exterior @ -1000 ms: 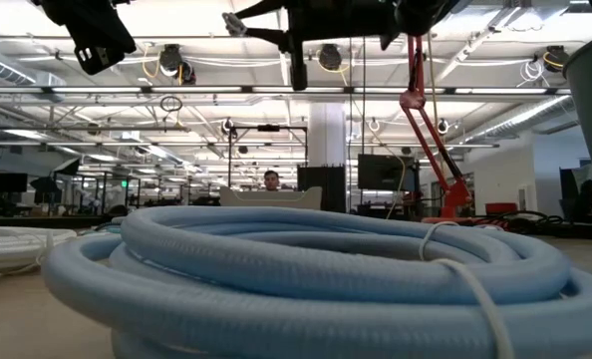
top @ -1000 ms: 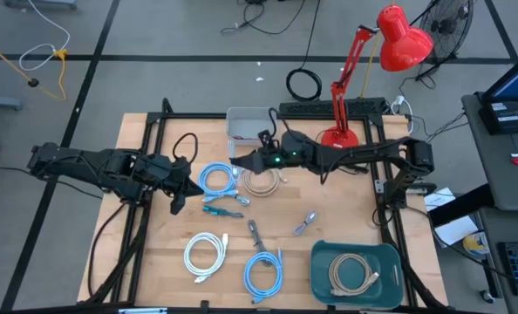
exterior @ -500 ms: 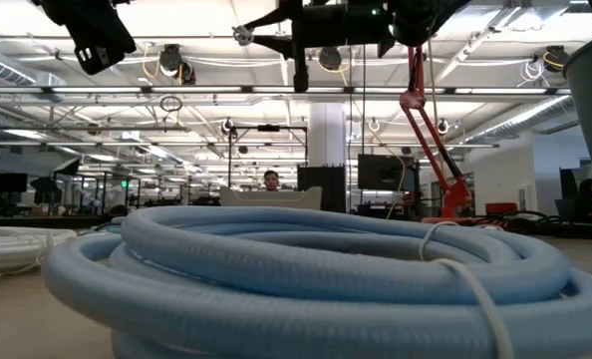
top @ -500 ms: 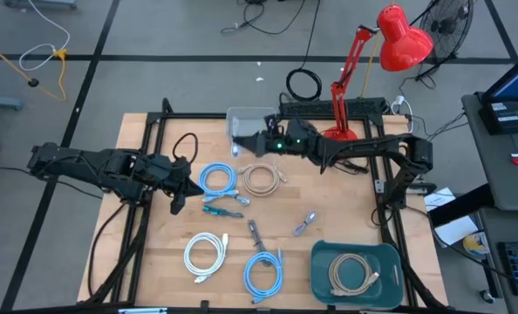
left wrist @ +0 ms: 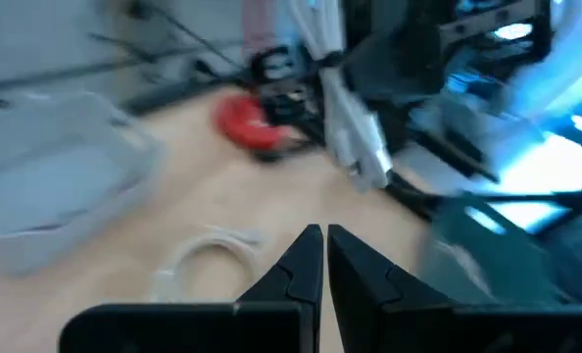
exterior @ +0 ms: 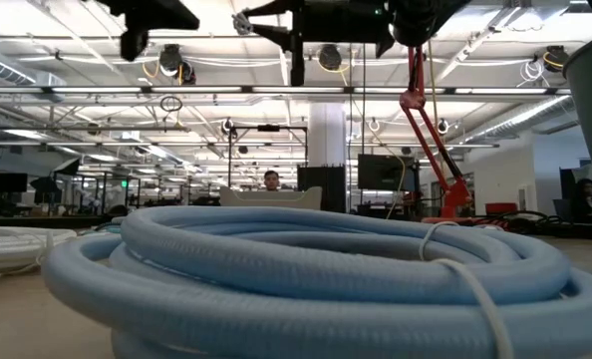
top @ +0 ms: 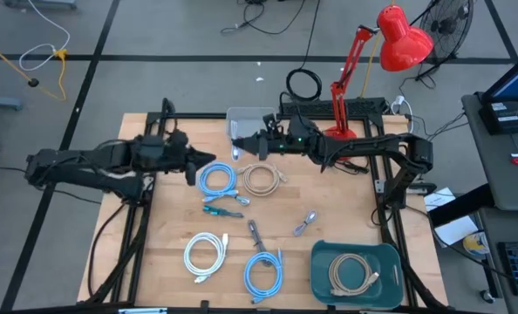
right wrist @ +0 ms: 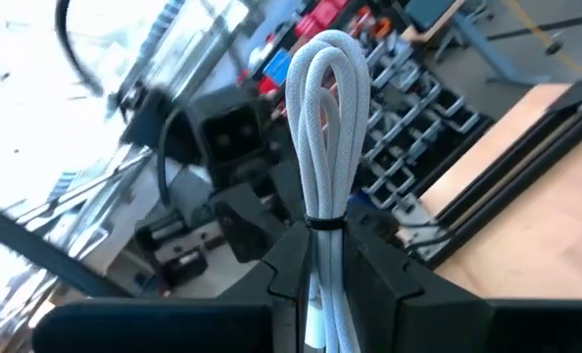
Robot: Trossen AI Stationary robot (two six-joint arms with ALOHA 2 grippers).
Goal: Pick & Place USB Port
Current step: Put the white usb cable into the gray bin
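Right claw [right wrist: 327, 257] clamped on bundled white cable [right wrist: 326, 127] over grey bin [top: 246, 122] at desk's far side: lower before letting go; left claw [left wrist: 324, 257] closed, empty.

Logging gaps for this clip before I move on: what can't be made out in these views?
- Low view: a blue cable coil fills the foreground and hides much of the table and most of the other cables.
- Left wrist view: motion blur; the grey bin and white cable lack detail.
- High view: whatever lies inside the grey bin is covered by the right claw.
- Right wrist view: the bundled white cable runs off the bottom edge.
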